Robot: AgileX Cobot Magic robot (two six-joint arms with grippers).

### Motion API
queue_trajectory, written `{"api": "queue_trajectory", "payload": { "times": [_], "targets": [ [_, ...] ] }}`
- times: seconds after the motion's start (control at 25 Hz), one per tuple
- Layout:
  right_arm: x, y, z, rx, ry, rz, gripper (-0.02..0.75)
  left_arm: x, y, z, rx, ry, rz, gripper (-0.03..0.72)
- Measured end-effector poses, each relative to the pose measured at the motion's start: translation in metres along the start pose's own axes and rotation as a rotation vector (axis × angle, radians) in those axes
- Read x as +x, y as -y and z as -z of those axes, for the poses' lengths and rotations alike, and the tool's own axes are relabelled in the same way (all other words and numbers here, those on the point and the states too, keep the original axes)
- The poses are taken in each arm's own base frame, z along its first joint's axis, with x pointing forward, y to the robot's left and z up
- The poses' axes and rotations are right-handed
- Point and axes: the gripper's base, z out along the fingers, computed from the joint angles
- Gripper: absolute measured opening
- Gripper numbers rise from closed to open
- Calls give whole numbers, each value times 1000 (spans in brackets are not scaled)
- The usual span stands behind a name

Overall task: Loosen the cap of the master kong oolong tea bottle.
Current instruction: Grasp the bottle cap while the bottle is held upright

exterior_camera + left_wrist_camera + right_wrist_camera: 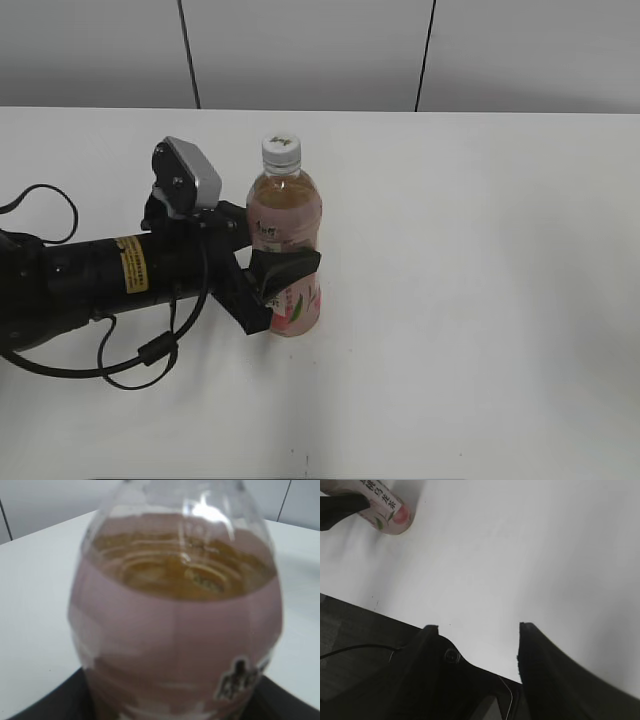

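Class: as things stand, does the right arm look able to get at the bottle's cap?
Probably yes. The cap stands clear above the left gripper, which is closed on the bottle lower down. The right gripper is open, empty, some way off.

Lab-like test bench, bare white table point(480, 300), grey panelled wall point(310, 50)

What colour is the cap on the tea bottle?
White, with a small dark mark on top; the cap on the tea bottle shows best in the exterior view.
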Motion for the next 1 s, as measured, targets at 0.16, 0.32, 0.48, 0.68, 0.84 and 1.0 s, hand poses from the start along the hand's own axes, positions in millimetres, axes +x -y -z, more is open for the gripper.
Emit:
{"api": "queue_trajectory", "payload": {
  "times": [0.16,0.32,0.48,0.68,0.84,1.0],
  "targets": [
    [-36,6,-21,-62,-109,15,386,0,0,0,3,3,-1,388],
    [-67,-6,-43,-108,-184,62,386,0,0,0,4,3,-2,388],
    [-91,-33,-66,-106,-249,141,386,0,1,0,6,6,-2,388],
    [-117,-64,-85,-123,-277,181,385,0,1,0,7,6,-2,388],
    [-137,-86,-96,-152,-289,214,375,0,1,0,8,7,-2,388],
    [-160,-108,-110,-179,-266,239,375,0,1,0,10,10,0,388]
  ]
}}
